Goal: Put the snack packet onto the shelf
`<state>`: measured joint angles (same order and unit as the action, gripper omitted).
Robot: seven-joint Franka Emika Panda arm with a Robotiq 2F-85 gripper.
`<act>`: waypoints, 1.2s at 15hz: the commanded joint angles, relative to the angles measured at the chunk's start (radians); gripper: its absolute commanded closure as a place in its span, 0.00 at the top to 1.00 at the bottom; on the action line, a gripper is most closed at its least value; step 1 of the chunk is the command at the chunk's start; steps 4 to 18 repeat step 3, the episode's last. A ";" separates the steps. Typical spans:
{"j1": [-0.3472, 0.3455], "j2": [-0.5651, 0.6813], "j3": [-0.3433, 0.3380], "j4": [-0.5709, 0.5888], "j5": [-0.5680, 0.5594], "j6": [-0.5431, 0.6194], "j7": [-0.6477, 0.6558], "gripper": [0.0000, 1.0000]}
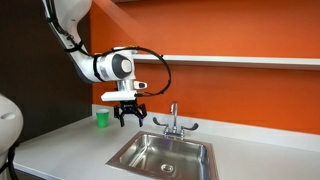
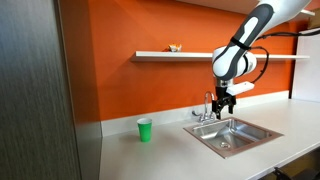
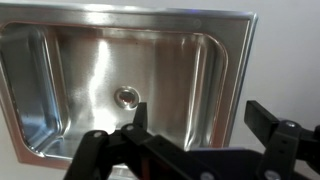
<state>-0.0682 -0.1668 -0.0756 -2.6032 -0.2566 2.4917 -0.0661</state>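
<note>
Sitting near one end of the long thin white shelf (image 2: 200, 55), the small orange snack packet (image 2: 175, 47) has bare board beyond it, while the black gripper (image 2: 226, 102) hangs well below, fingers apart and empty, over the steel sink (image 3: 60, 90).

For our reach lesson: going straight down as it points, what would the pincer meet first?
The pincer would likely meet the steel sink, near its rim; depth unclear.
</note>
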 commanded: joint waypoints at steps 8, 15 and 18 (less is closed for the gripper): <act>-0.006 -0.001 0.007 0.001 0.003 -0.002 -0.002 1.00; -0.006 -0.001 0.007 0.001 0.003 -0.002 -0.002 1.00; -0.006 -0.001 0.007 0.001 0.003 -0.002 -0.002 1.00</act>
